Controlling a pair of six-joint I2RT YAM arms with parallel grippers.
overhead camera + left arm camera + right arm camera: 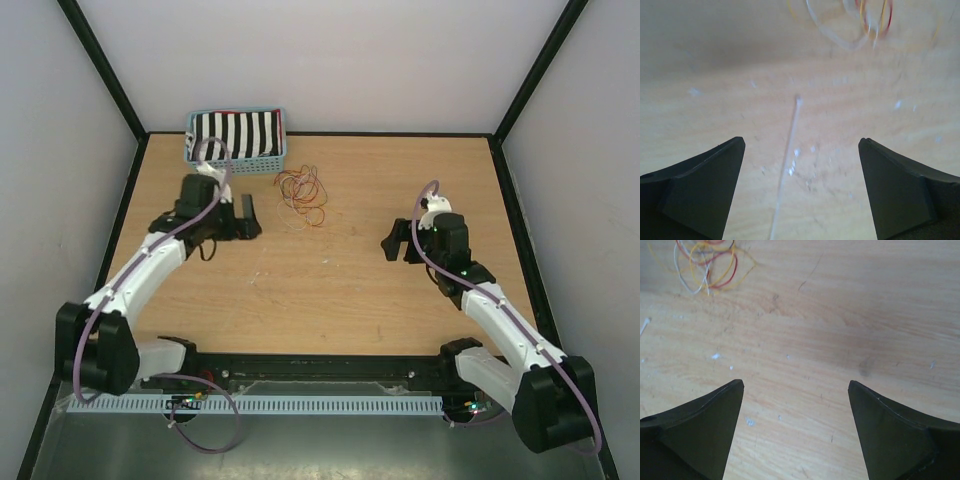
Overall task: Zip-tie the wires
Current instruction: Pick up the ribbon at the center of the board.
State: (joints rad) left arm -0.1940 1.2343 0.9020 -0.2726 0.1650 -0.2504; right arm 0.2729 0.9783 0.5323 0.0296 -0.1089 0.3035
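Your wires (302, 197) lie in a loose curling heap of red, orange and yellow strands on the table (330, 300), towards its far side. Nothing is wrapped round them, and they spread out freely instead of sitting in a bunch. I'd judge the task to be at its very start: the tie has to be picked up, the strands gathered, the tie looped round them and pulled tight.

Just to the near side of the wires, the left wrist view shows a thin pale strip (790, 145) lying flat on the wood. It looks like the zip tie, though it is too fine and blurred to be sure. Its far tip points towards the wires (872, 15) without reaching them.

The left gripper (801, 142) sits just left of the wires with its jaws spread wide. The strip runs between them, but the fingers (715, 185) hold nothing, and they are well clear of the table.

The right gripper (796, 384) is well to the right of the wires (707, 262), also gaping and empty, with only bare wood between its jaws.

Behind and left of the wires is a blue basket (235, 163) holding a striped cloth (235, 135).
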